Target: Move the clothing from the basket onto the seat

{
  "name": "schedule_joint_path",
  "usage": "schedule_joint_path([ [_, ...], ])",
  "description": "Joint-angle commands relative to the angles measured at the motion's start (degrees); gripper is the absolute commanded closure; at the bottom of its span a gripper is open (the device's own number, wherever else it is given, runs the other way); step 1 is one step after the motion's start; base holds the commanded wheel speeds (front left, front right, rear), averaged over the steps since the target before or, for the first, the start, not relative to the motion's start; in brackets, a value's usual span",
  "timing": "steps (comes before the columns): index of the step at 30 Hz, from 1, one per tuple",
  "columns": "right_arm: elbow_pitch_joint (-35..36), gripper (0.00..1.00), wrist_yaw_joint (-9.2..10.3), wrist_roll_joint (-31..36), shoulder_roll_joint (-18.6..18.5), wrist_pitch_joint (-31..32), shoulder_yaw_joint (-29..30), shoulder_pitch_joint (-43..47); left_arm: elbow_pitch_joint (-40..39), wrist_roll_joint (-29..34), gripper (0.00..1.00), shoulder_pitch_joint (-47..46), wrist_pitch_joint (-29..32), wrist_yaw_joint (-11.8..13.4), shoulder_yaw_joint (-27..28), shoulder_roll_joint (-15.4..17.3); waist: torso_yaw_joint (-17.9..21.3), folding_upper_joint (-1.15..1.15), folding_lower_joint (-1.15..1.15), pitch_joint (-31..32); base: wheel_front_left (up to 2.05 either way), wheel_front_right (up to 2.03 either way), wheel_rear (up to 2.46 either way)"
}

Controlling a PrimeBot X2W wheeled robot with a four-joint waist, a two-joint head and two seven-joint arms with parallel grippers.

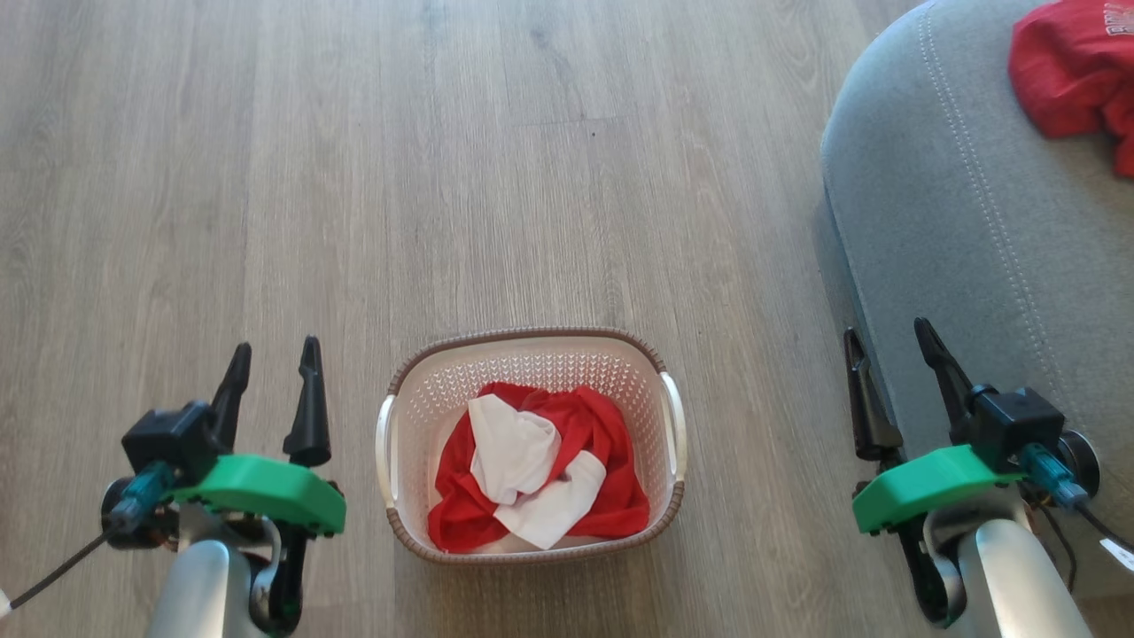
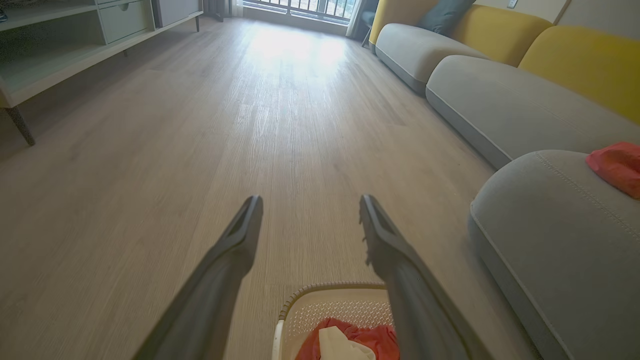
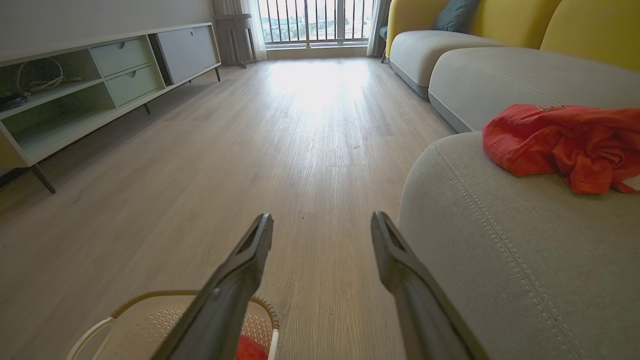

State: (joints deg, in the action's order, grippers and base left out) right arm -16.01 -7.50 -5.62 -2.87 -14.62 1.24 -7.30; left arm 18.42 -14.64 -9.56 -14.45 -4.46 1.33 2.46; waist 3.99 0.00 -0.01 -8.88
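At the lower left of the head view the left gripper (image 1: 275, 350) hangs over bare floor (image 1: 443, 177), jaws spread wide and empty. At centre bottom the basket (image 1: 532, 354) holds a red and white bundle (image 1: 611, 425) of clothing, not yet lifted out. At the lower right the right gripper (image 1: 888, 335) is likewise spread and empty, beside the seat (image 1: 957, 230), where one red garment (image 1: 1063, 71) lies at the upper right. I judge the task roughly half done. Nothing blocks the way from basket to seat, and the low cabinet (image 3: 100, 75) stands well apart.

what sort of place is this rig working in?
Probably a home living room: long grey sofa with yellow backrests, low media cabinet along the wall, railed balcony window at the far end.
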Motion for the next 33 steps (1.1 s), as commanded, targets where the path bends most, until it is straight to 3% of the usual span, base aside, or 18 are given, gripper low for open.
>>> schedule_joint_path([
  [1, 1.7, 0.00, 0.01, -0.4, 0.0, -0.4, -1.5, -0.5, -1.5, 0.0, 0.00, -0.6, -0.5, -0.3, 1.9, 0.4, -0.1, 0.00, 0.01, -0.1, 0.00, 0.00, 0.00],
  [33, 1.9, 0.00, 0.01, -0.2, 0.0, -0.4, -2.0, -1.6, -2.3, -1.1, 0.00, 0.1, -0.5, 0.1, -1.1, 0.4, -1.0, 0.00, 0.01, -0.1, 0.00, 0.00, 0.00],
])
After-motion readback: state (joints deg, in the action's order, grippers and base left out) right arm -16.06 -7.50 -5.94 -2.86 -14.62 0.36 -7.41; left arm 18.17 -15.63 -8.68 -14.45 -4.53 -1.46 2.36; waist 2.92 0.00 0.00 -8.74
